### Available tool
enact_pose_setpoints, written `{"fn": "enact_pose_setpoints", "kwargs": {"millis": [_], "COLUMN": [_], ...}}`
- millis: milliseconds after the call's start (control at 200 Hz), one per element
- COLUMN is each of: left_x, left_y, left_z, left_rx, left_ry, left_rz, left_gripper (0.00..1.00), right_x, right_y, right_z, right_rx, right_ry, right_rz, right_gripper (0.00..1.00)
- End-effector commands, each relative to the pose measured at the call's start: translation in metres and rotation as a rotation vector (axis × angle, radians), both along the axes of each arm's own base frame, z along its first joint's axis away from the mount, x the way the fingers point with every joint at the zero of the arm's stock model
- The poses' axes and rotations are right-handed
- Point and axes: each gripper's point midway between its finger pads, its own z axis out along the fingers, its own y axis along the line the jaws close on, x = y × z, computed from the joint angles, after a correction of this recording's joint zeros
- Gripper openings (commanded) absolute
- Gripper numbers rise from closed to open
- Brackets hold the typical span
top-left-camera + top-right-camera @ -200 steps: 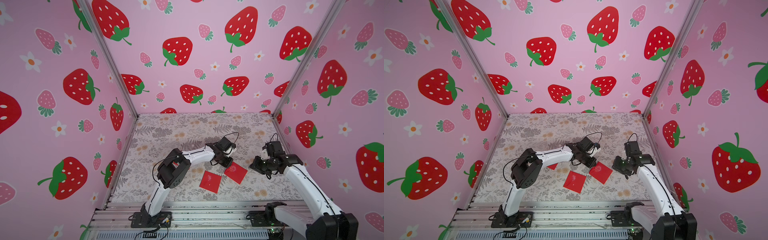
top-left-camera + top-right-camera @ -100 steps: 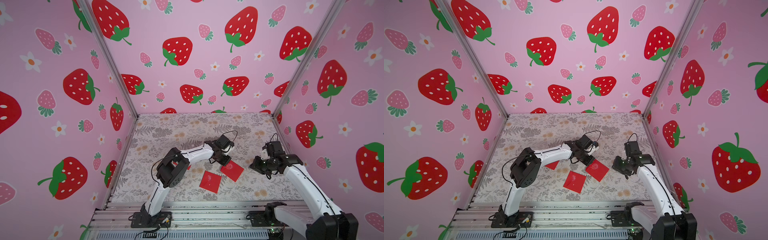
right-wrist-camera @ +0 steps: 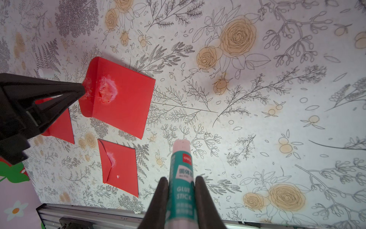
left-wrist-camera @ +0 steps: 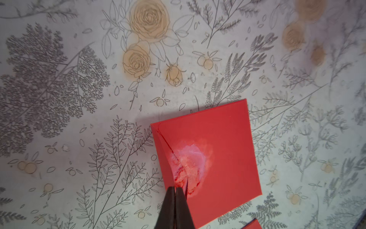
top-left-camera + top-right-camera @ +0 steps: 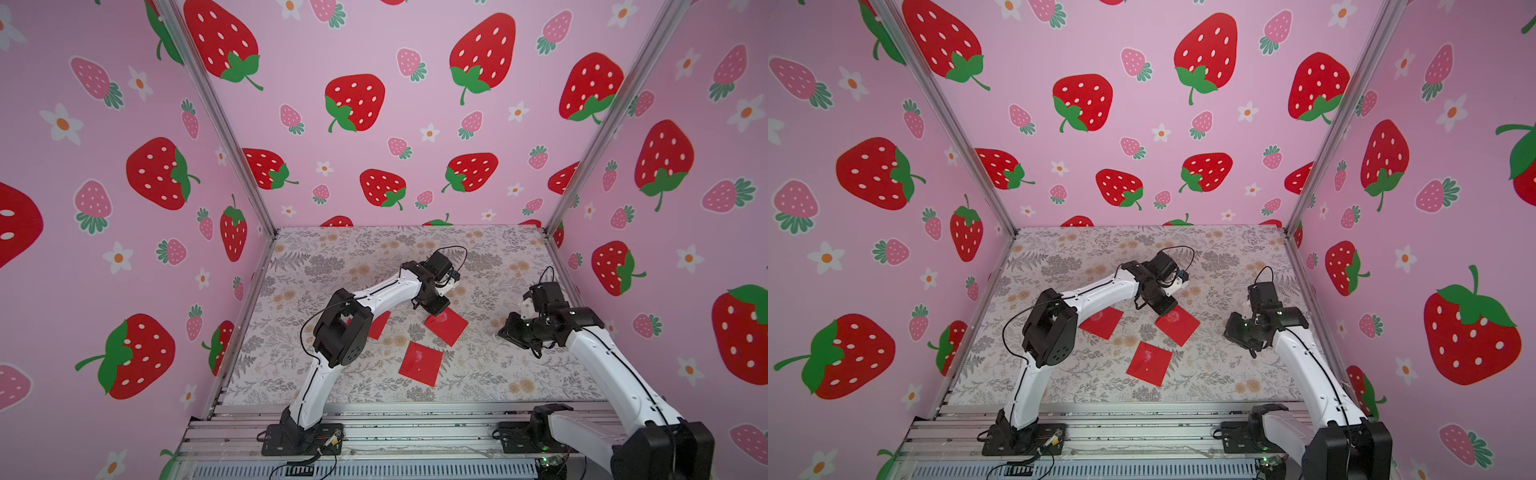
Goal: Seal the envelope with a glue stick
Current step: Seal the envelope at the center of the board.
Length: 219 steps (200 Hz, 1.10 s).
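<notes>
The red envelope lies mid-table with a white glue smear and torn paper near its flap. My left gripper is shut, its tips pinched together at the point of the envelope's flap. That flap stands slightly raised in the right wrist view. To the right, my right gripper is shut on the glue stick. The stick has a teal label and its white tip is bare. It hangs above bare table, well apart from the envelope.
Two other red envelopes lie nearby: one nearer the front, one partly under the left arm. A small white object lies behind the left gripper. Pink walls close three sides; a metal rail runs along the front.
The left gripper's jaws have closed, and it has shifted left and toward the back. The envelope has slid along with it. The right arm has stayed put.
</notes>
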Motion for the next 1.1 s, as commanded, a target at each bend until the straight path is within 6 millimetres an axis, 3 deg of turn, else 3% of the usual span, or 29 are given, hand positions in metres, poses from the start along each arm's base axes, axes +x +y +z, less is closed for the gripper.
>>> {"fn": "enact_pose_setpoints", "kwargs": {"millis": [0,325,350,680,930,1091], "left_x": [-0.008,-0.016,-0.017,-0.031,-0.041,-0.036], "left_y": [0.002,-0.013,-0.013,-0.018,-0.017,-0.015], "left_z": [-0.011,-0.018,-0.02,-0.035,-0.049,-0.039], "left_rx": [0.038,-0.014,-0.013,-0.068,-0.092,-0.102], "left_ry": [0.05,0.095,0.1,0.249,0.345,0.306], "left_rz": [-0.017,0.02,0.021,0.056,0.073,0.084], "left_gripper": [0.02,0.05,0.09,0.26,0.31,0.34], "right_x": [0.005,0.005,0.005,0.004,0.004,0.003], "right_y": [0.003,0.004,0.004,0.005,0.006,0.006], "right_z": [0.007,0.005,0.005,0.006,0.005,0.006], "right_rx": [0.016,0.021,0.021,0.027,0.032,0.032], "right_ry": [-0.01,-0.006,-0.007,-0.008,-0.004,-0.004], "right_rz": [0.012,0.018,0.018,0.02,0.024,0.024], "right_gripper": [0.0,0.0,0.0,0.0,0.0,0.0]}}
